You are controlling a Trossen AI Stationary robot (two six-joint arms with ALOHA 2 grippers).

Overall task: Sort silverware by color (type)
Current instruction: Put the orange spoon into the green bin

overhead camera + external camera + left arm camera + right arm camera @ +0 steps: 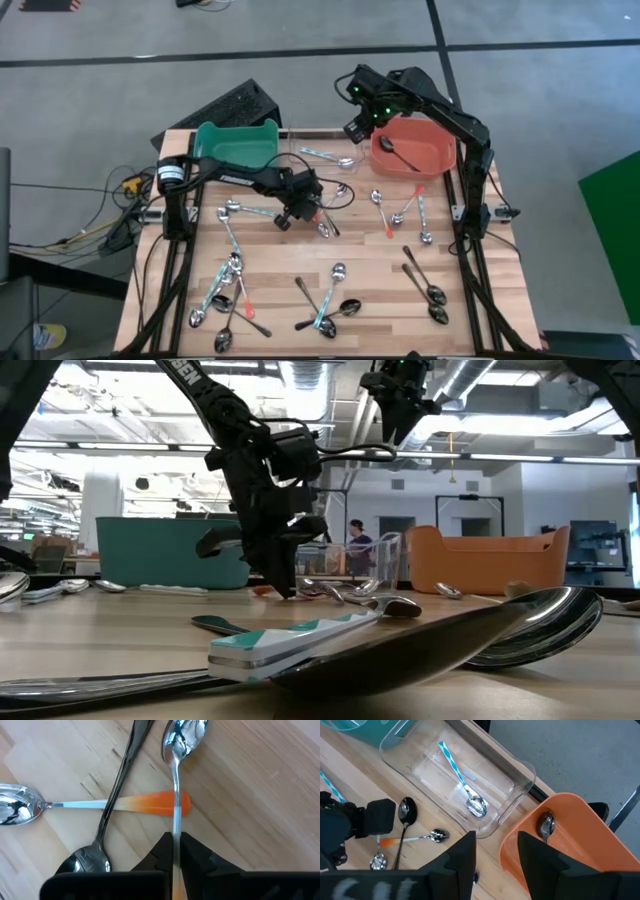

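Pale wooden table (370, 270) on a grey floor, open hall with pipes and lights behind. Spoons strewn over most of the boards, handles pointing every way. Along the far edge, a teal bin (237, 143), a clear bin (465, 780) and an orange bin (415, 150) in a row. Left gripper (175, 851) low over the table near the middle, fingers pressed together on the thin handle of a spoon (176, 780); long axis running straight out from between the fingers, shiny bowl at the far end, resting on the wood. Beneath that handle, crossing it at right angles, an orange-handled spoon (150, 804), orange tip just past the crossing, bowl far off to the side. A dark spoon (117, 790) slanting over the same orange-handled one, bowl close to the gripper. Right gripper (495, 857) up in the air above the gap between clear bin and orange bin, fingers spread, holding nothing. In the clear bin, a blue-and-white striped spoon (461, 779) lying along the bin's length. In the orange bin, a dark-handled spoon (398, 154) lying diagonally, bowl toward the clear bin.
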